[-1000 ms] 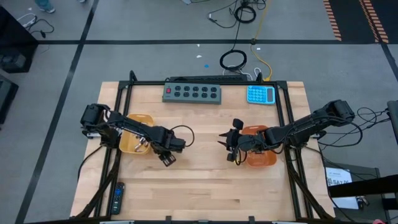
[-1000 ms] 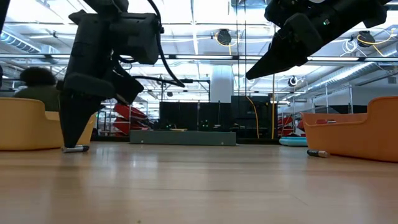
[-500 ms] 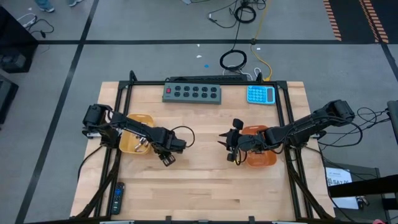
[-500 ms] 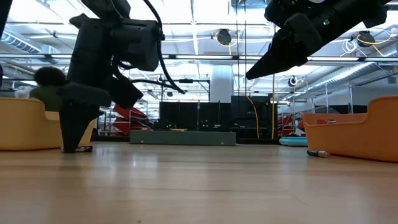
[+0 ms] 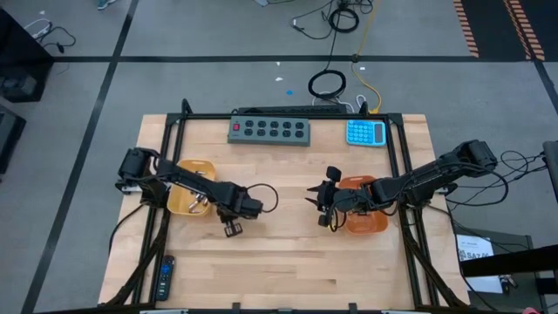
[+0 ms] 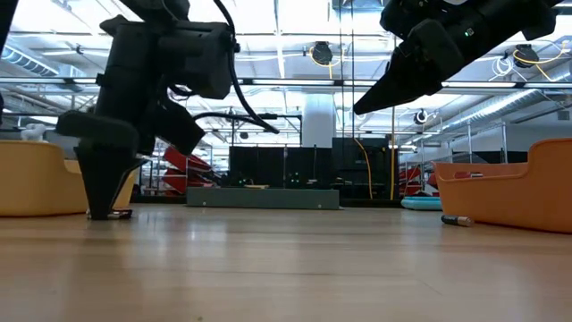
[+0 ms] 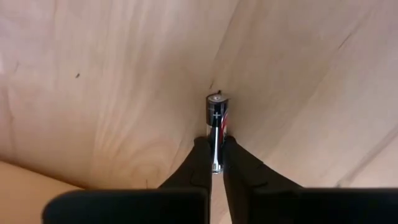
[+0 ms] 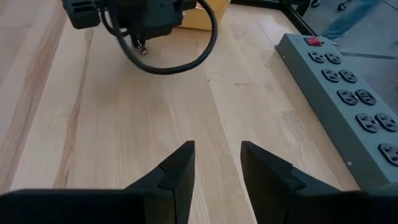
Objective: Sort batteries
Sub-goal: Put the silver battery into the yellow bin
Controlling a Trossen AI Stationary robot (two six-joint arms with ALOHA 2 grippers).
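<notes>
**Left gripper has a battery pinched, ready to lift**

The left gripper (image 5: 231, 229) is down on the tabletop (image 5: 279, 262), just right of the yellow tray (image 5: 204, 166), and its fingers (image 7: 200, 163) are clamped on a dark battery (image 7: 216, 118) that lies on the wood. The left wrist view shows the cell held between the tips, its plus end pointing away from the gripper. In the low view the gripper's tip sits at the surface with the battery (image 6: 119, 214) under it. So the step in hand looks like the pick: the grasp is made, the lift not yet.

The right gripper (image 5: 321, 208) hangs above the tabletop left of the orange tray (image 5: 366, 224), fingers apart and holding nothing. One more battery (image 6: 456, 220) lies on the wood at the left side of that tray.

Next, the left arm should rise straight up, keeping its hold, then carry the cell to the tray for its kind; which tray that is cannot be told. The thin cell could roll or slip from the tips.
</notes>
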